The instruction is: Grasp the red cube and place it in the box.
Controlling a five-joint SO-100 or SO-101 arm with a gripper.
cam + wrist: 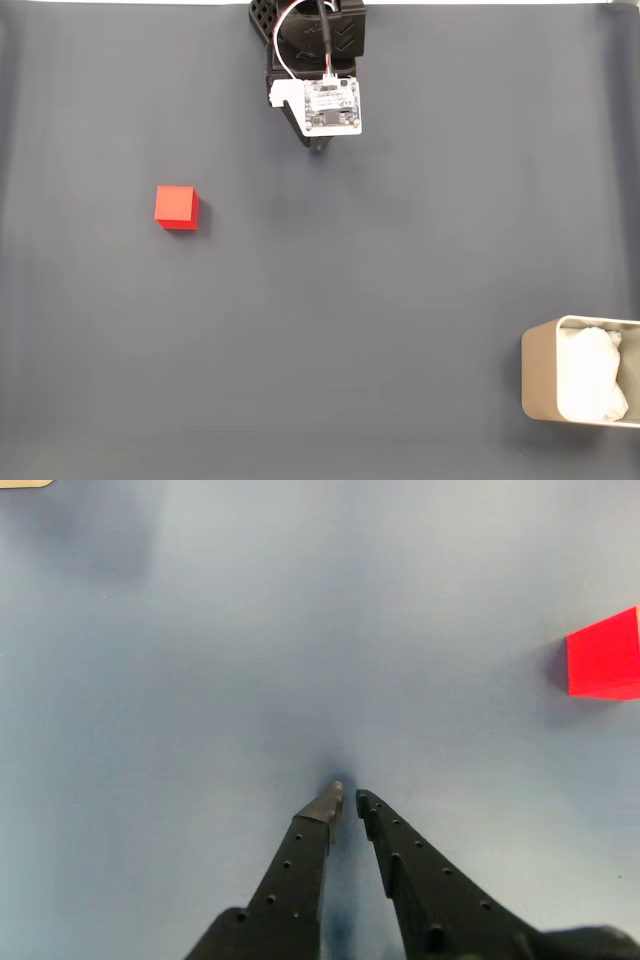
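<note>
black 2-finger claw nearly closed, empty, w/ small matte red cube well apart on grey bench; beige padded box far corner.

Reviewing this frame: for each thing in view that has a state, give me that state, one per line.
red cube: resting flat on the grey table, ungrasped, outside the box, at the right edge of the wrist view.
box: open-topped, upright at the lower right of the fixed view, holding white padding, no cube inside.
gripper: fingertips nearly together, holding nothing, apart from the cube.
</note>
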